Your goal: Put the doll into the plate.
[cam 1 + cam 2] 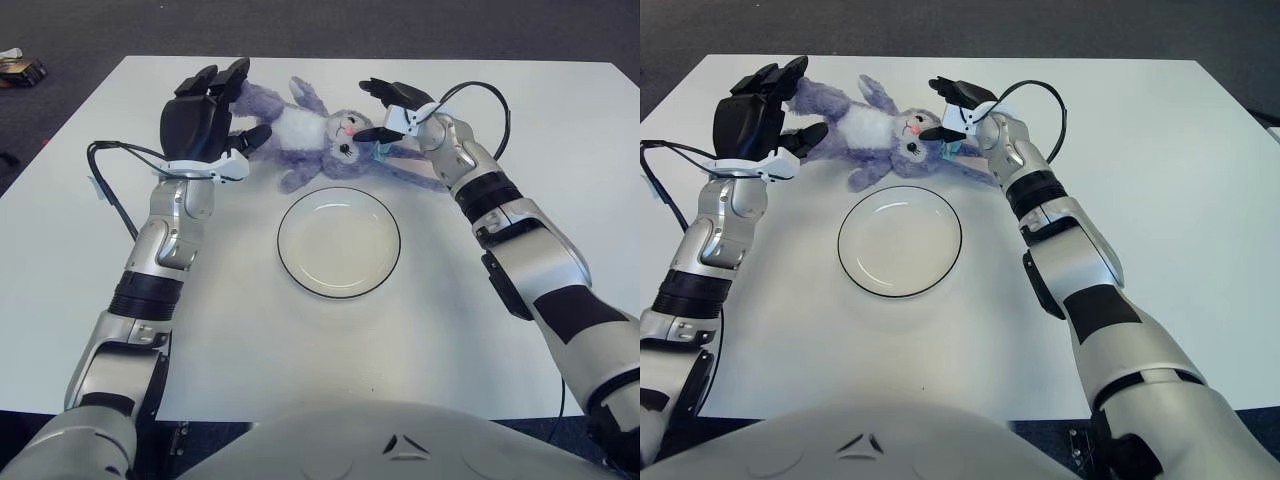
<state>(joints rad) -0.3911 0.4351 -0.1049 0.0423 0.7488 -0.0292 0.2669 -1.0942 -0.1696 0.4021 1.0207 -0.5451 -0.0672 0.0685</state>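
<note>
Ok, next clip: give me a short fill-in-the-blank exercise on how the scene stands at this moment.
1. The purple doll is a plush ____.
2. The plate holds ____; the doll lies on the table beyond it.
3. The left hand shows at the doll's ____ end, fingers spread.
4. The right hand hovers open by the doll's ____.

Missing words: rabbit; nothing; leg; head

Both head-mounted stereo eyes look forward and down, 12 o'clock, sharing the white table [300, 340] from slightly offset positions.
</note>
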